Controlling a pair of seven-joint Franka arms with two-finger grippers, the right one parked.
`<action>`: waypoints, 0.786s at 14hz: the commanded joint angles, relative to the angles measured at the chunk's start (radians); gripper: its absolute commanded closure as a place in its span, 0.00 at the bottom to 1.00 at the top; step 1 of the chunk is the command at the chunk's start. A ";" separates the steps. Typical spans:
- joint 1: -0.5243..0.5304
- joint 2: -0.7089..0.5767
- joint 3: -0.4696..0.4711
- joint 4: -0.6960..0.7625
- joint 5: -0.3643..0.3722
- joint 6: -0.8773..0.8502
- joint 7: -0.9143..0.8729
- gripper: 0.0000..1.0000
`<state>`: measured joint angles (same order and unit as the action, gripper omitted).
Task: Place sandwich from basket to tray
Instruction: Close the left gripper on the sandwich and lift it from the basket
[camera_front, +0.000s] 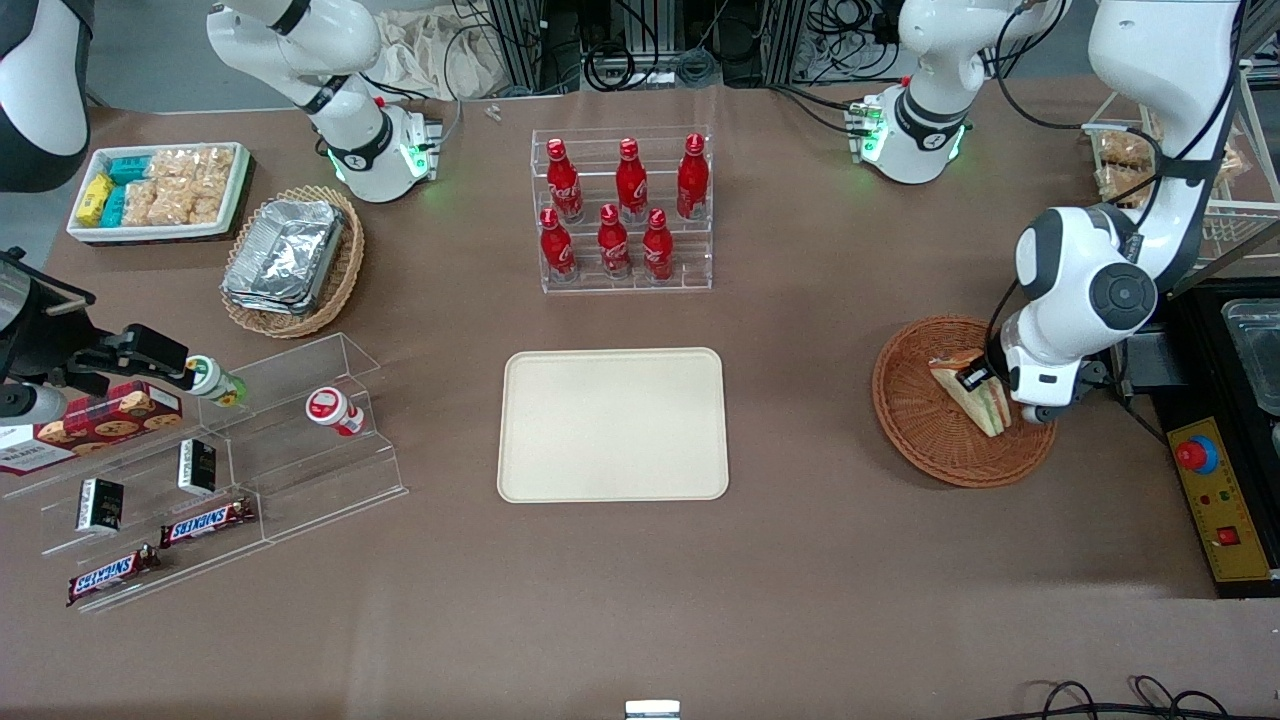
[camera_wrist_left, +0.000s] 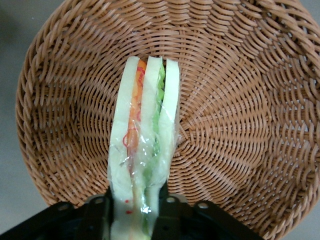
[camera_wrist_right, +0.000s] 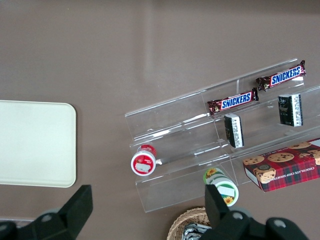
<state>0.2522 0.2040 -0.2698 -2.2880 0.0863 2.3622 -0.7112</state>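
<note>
The sandwich (camera_front: 966, 393) is a wedge of pale bread with orange and green layers, wrapped in clear film. It stands on edge inside the round reddish-brown wicker basket (camera_front: 920, 440), toward the working arm's end of the table. My left gripper (camera_front: 987, 384) reaches down into the basket and is shut on the sandwich. In the left wrist view the black fingers (camera_wrist_left: 98, 212) press both bread faces of the sandwich (camera_wrist_left: 145, 125) above the basket's woven floor (camera_wrist_left: 235, 100), with the gripper (camera_wrist_left: 132, 207) at the wedge's wide end. The cream tray (camera_front: 613, 425) lies bare at mid-table.
A clear rack of red bottles (camera_front: 625, 210) stands farther from the front camera than the tray. A yellow control box with a red button (camera_front: 1215, 500) lies beside the basket. Toward the parked arm's end are a tan basket of foil containers (camera_front: 290, 260) and an acrylic snack shelf (camera_front: 210, 470).
</note>
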 joint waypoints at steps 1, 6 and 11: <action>-0.004 -0.060 -0.014 0.057 0.027 -0.134 -0.034 1.00; -0.008 -0.055 -0.086 0.411 0.016 -0.556 -0.008 1.00; -0.011 0.009 -0.155 0.697 0.007 -0.779 0.088 1.00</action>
<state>0.2423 0.1458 -0.3893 -1.7269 0.0926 1.6792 -0.6616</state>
